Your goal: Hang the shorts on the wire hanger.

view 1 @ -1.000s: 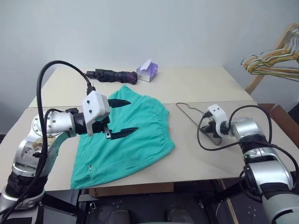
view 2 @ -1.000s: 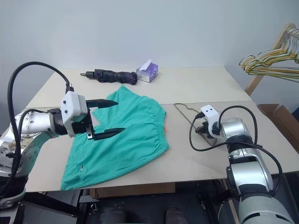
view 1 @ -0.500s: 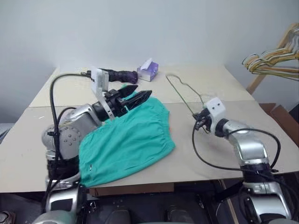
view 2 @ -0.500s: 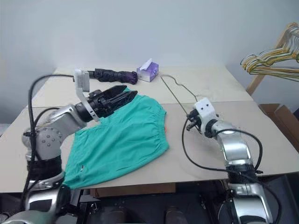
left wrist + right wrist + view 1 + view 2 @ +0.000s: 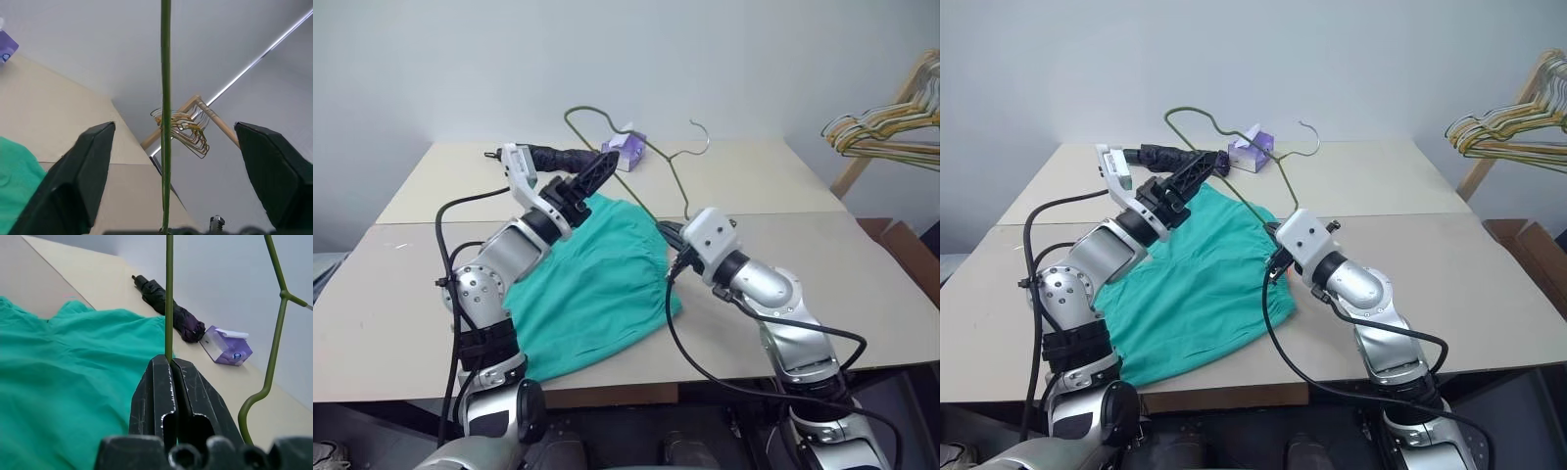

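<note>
Wire hanger (image 5: 651, 171) clamped at one rod by closed right pincer (image 5: 171, 363), raised upright above shorts (image 5: 592, 294) lying flat on tabletop (image 5: 783, 196). Left pincer (image 5: 599, 168) spread wide, one hanger rod running lengthwise between its fingers, untouched; left nearer for second grip.

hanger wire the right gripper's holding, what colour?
Dull olive-green. The wire hanger shows best in the right wrist view, pinched in the right gripper.
</note>
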